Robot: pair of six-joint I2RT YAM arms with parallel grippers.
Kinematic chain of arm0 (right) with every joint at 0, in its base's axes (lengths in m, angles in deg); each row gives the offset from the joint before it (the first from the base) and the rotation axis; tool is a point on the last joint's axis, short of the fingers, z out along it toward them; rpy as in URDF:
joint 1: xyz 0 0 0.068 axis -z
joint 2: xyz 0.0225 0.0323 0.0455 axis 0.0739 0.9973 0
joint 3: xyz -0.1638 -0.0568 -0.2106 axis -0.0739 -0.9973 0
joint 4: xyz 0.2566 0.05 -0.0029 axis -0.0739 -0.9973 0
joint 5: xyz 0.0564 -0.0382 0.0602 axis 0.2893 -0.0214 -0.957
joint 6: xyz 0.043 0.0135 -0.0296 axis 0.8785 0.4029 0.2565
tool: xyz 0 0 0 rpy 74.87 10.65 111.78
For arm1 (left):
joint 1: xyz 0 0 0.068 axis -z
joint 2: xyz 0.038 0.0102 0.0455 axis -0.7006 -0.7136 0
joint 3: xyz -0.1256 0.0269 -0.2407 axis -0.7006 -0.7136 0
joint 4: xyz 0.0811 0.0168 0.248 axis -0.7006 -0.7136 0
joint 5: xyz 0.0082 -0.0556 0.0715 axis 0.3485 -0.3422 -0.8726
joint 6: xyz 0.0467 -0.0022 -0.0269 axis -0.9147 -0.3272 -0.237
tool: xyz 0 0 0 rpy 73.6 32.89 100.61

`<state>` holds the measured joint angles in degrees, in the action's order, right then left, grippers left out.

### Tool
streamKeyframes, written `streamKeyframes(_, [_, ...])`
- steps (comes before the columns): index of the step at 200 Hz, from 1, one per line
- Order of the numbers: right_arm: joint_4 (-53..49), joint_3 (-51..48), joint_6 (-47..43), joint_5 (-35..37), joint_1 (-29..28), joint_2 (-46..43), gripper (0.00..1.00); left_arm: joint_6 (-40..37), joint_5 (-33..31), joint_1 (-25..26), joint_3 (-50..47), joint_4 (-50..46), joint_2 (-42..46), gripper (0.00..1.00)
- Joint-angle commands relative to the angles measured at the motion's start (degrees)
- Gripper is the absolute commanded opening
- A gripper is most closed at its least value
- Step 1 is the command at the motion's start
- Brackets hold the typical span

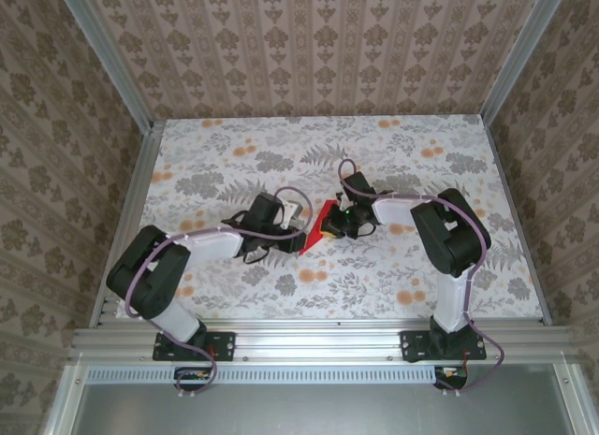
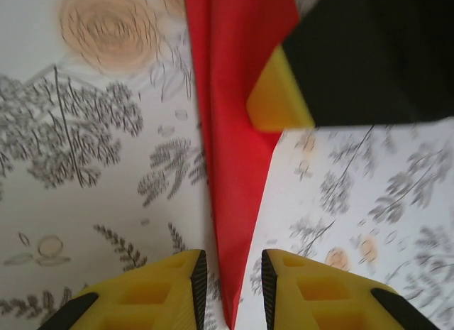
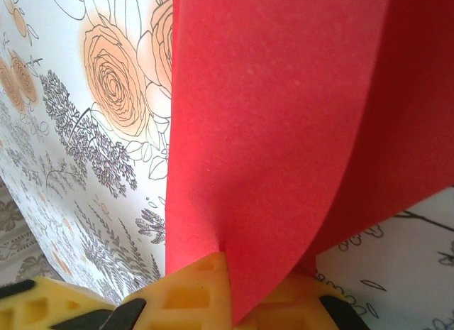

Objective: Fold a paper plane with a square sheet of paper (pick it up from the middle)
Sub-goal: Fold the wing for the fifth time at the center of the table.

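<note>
Right gripper (image 3: 241,284): clenched on the red paper sheet (image 3: 284,117). Its yellow pads (image 3: 188,291) pinch a folded edge, and two layers fan up and away from the jaws.
Left gripper (image 2: 233,259): jaws parted with a narrow gap. The sheet's pointed end runs down between the yellow fingers (image 2: 163,291), and a sliver of table shows beside it, so it looks unpinched.
Grippers to each other: close together, facing across the paper. In the left wrist view the right one's pad sits on the wider upper part of the sheet.
Paper location: middle of the floral table (image 1: 234,145), between the two grippers. Can't tell whether its lower edge touches the surface.
Paper shape: creased and angular, not a flat square. It is a long wedge, wide at the far end and tapering to a point at the left fingers.
Stage (judgement): mid-fold, not a dart yet.
Handling (judgement): very light, thin and floppy. A single layer sags and curls, creases stay in, and it would likely tear if the arms pull apart. The smooth face may slip from the pads.
Where to grip (judgement): on the doubled, creased edge near the tip, which is stiffer there. Set the pads flat across the fold, not on a loose single flap.
Risk (judgement): closing off-centre could add a stray crease or skew the point.
</note>
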<state>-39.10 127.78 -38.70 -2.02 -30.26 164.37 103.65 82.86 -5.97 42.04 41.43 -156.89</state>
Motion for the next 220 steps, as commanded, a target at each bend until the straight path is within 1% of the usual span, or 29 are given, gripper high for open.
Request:
streamKeyframes(1, [-9.31,-3.57,0.71,10.22,-0.17,7.44,0.06,6.74,10.96,-1.79,-0.59,6.65,-2.17,0.27])
streamKeyframes(27, [-9.40,-3.41,0.68,10.07,-0.17,7.56,0.06,9.83,14.58,-4.18,-1.53,10.72,-5.08,0.21])
streamKeyframes(31, [-9.38,-3.43,0.70,10.07,-0.17,7.67,0.06,10.18,16.56,-4.49,-1.76,11.40,-5.49,0.20])
streamKeyframes(44, [-9.54,-3.38,0.62,10.06,-0.17,7.70,0.06,11.21,18.91,-5.14,-2.16,12.82,-6.80,0.17])
streamKeyframes(70, [-9.76,-3.28,0.55,10.11,-0.17,7.77,0.06,12.68,21.10,-6.36,-3.46,15.62,-8.41,0.13])
streamKeyframes(97, [-9.76,-3.22,0.52,10.16,-0.15,7.98,0.06,13.32,22.36,-7.03,-4.44,17.14,-9.23,0.13])
streamKeyframes(128, [-9.84,-3.12,0.53,10.23,-0.08,8.07,0.06,12.63,23.08,-7.04,-4.53,16.55,-10.67,0.12])
streamKeyframes(220, [-10.13,-3.03,0.45,10.33,-0.08,7.98,0.06,12.55,23.64,-6.90,-5.13,18.03,-12.67,0.11])
